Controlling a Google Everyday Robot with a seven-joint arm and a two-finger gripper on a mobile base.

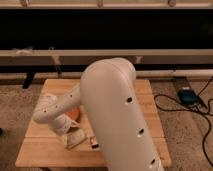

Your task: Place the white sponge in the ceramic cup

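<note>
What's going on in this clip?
The robot's arm bends down over the left of the wooden table. Its gripper sits low near the front edge, just in front of the orange bowl, with a small dark box beside it. Neither the white sponge nor the ceramic cup can be made out.
</note>
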